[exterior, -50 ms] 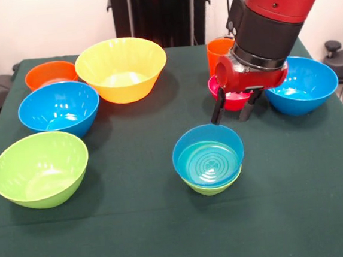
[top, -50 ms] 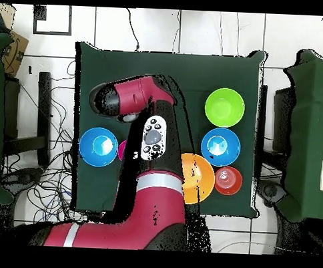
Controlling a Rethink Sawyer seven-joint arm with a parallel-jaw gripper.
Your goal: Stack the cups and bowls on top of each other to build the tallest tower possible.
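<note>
While its two dark fingers (exterior, -50 ms: 217, 109) hang spread apart and empty, the Sawyer's gripper (exterior, -50 ms: 234, 109) hovers just behind the far rim of the small blue bowl (exterior, -50 ms: 208, 157), which sits nested in a small green bowl (exterior, -50 ms: 214, 186) at the centre-front of the green tablecloth (exterior, -50 ms: 156, 226): the start of the tower, two pieces high. Just behind the gripper lie the red-pink bowl (exterior, -50 ms: 232, 101) and the orange cup (exterior, -50 ms: 218, 53); right of it stands a larger blue bowl (exterior, -50 ms: 303, 84). Well left of the blue stack wait the lime green bowl (exterior, -50 ms: 40, 169), another blue bowl (exterior, -50 ms: 58, 108), an orange bowl (exterior, -50 ms: 50, 73) and the big yellow bowl (exterior, -50 ms: 121, 68).

Overhead, the arm (top, -50 ms: 147, 135) hides the stack, so whether the fingers straddle the rim cannot be told. Judged from here, the gripper seems between pickups. The next grasp would go best with one finger inside and one outside a rim, closing squarely, then lifting straight up, clear of the neighbours. Centring each piece over the stack before release should keep the column from tipping.
</note>
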